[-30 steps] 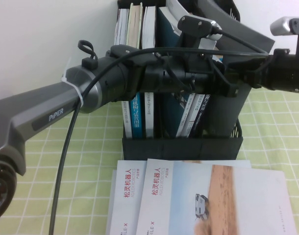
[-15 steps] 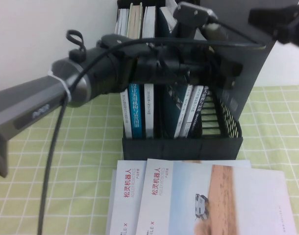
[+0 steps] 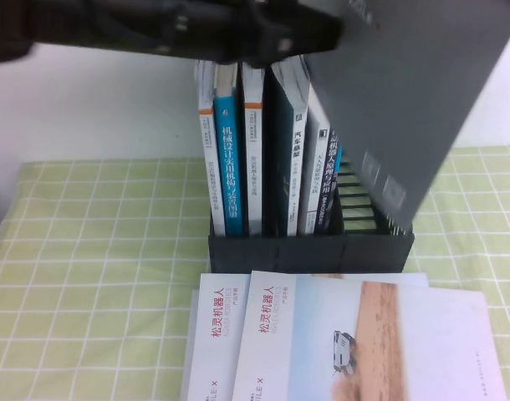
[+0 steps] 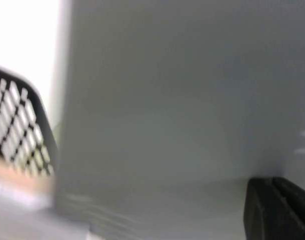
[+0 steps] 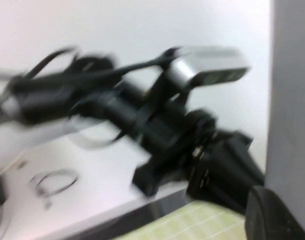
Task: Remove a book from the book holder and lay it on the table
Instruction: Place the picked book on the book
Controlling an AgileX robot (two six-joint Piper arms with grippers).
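Large grey book (image 3: 414,109) lifted high over the rack's right end, tilted, in the grip of the left gripper (image 3: 301,29).

Clamped on the book's upper left edge at the top of the high view, left gripper fingers not clearly seen, so open or closed cannot be told for sure; dark fingertip (image 4: 277,210) against the grey cover in the left wrist view. Right gripper (image 5: 272,217) closed up, just beside the book's grey edge in its own wrist view, contact unclear. Below, book holder (image 3: 309,251) on the checked table (image 3: 96,276), upright books (image 3: 238,159) in its slots. Near side of the rack: white desert-photo books (image 3: 355,342) lying flat, overlapping.
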